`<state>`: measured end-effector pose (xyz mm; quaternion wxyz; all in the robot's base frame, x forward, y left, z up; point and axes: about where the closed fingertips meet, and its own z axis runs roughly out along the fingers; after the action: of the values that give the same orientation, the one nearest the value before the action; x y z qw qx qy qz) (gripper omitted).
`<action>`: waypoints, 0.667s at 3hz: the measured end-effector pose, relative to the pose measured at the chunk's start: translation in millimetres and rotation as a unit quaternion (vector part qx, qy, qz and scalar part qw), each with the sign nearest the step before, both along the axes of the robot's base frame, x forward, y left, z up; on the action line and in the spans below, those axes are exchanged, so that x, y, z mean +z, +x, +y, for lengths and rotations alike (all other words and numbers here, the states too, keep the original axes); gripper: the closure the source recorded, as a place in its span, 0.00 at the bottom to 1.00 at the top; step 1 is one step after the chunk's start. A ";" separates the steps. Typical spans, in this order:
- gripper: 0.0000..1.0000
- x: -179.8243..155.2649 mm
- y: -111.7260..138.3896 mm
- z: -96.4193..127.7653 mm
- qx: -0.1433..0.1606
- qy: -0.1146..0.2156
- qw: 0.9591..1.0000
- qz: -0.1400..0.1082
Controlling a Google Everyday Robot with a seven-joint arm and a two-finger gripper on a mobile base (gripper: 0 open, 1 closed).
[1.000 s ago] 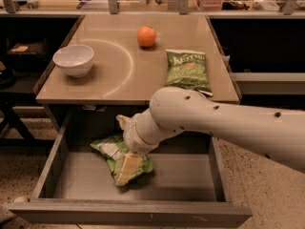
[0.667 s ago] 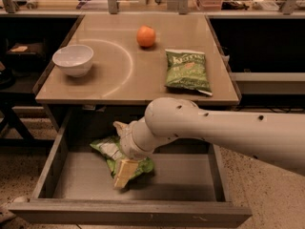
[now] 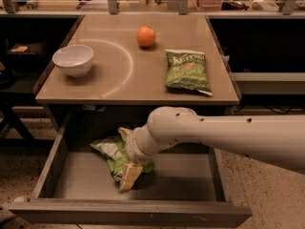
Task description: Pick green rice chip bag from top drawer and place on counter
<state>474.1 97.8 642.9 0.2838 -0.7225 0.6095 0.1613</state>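
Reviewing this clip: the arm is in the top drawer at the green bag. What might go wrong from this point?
1. The tool sits low on the crumpled green rice chip bag in the top drawer, partly hidden by the wrist. A partial hold may slip on lifting.
2. The arm lies just under the counter edge, so a straight lift could knock it.
3. The other green bag, bowl and orange narrow the placing room.
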 end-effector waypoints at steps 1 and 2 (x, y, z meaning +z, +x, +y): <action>0.00 -11.0 7.2 -9.4 0.006 -0.010 1.000 -0.006; 0.00 -19.8 11.8 -15.8 0.014 -0.017 1.000 -0.008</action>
<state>485.9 82.0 623.2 0.2743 -0.7369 0.5995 0.1494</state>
